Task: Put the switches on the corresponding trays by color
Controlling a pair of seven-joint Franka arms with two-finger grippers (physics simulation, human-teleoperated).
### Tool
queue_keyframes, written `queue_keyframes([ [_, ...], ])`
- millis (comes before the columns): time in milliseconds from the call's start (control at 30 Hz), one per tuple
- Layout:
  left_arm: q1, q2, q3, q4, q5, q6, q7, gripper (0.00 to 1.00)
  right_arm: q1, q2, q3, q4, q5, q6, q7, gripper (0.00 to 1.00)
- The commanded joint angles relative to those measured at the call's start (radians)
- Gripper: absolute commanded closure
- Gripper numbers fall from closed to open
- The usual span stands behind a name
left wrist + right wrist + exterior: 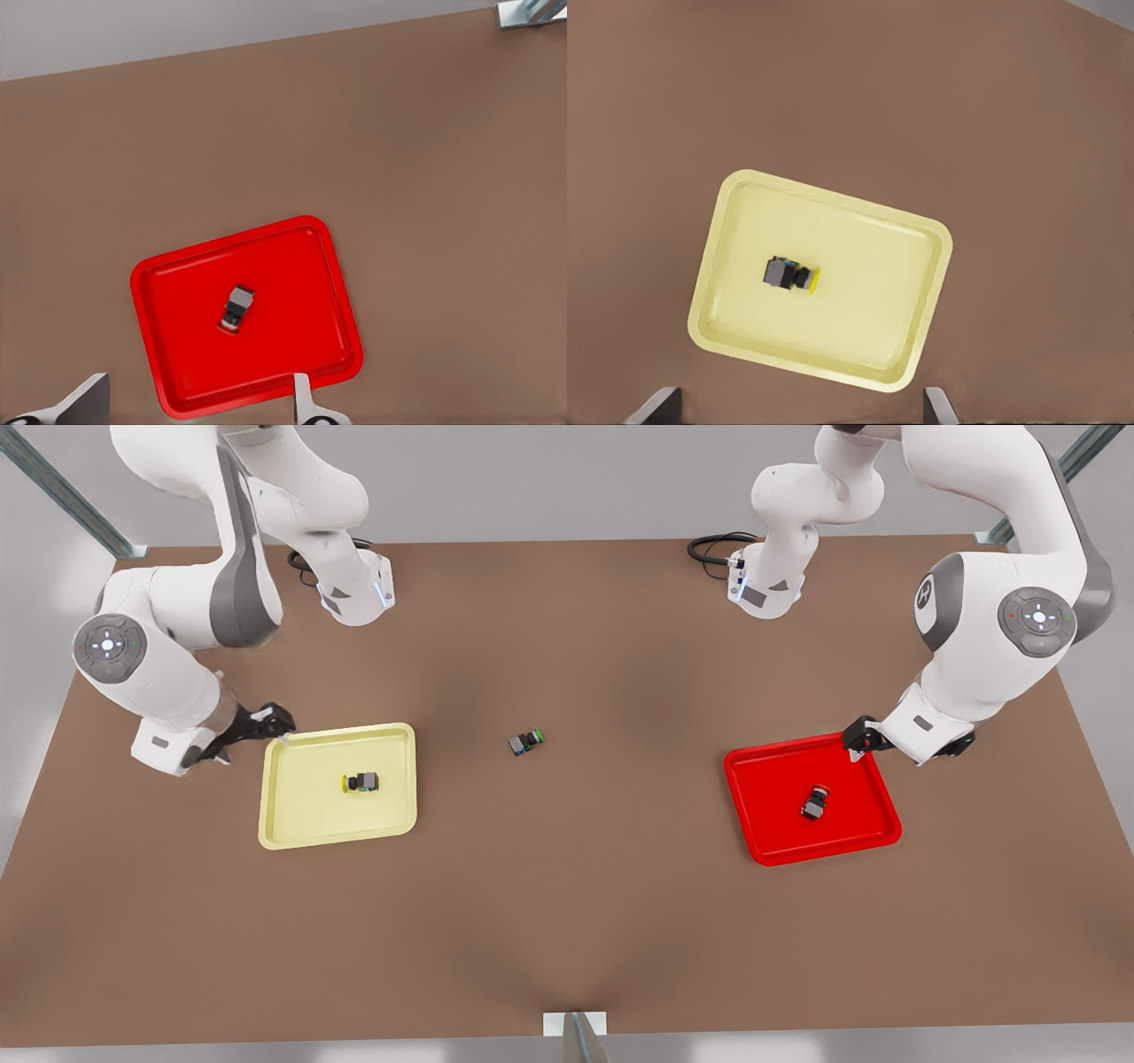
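The pale yellow tray holds the yellow-capped switch, lying on its side. In the red tray lies the red-capped switch. A green-capped switch rests on the bare table between the trays. My left gripper hovers open and empty over the red tray's far corner, at the front view's right. My right gripper hovers open and empty by the yellow tray's far corner, at the front view's left.
The brown table has wide bare stretches in front of and between the trays. Both arm bases stand at the far edge with black cables. A metal bracket sits at the near edge.
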Motion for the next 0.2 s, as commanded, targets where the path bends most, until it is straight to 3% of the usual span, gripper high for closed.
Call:
queue_keyframes([
  [0,0.0,0.0,0.0,0.0,0.0,0.0,0.0,0.0,-0.046,-0.002,-0.008,0.003,-0.001,-0.001,0.051,0.0],
  [167,-0.002,-0.002,-0.008,0.002,0.0,0.0,0.0,0.0,-0.046,-0.019,-0.031,0.013,-0.001,0.008,0.066,0.0],
])
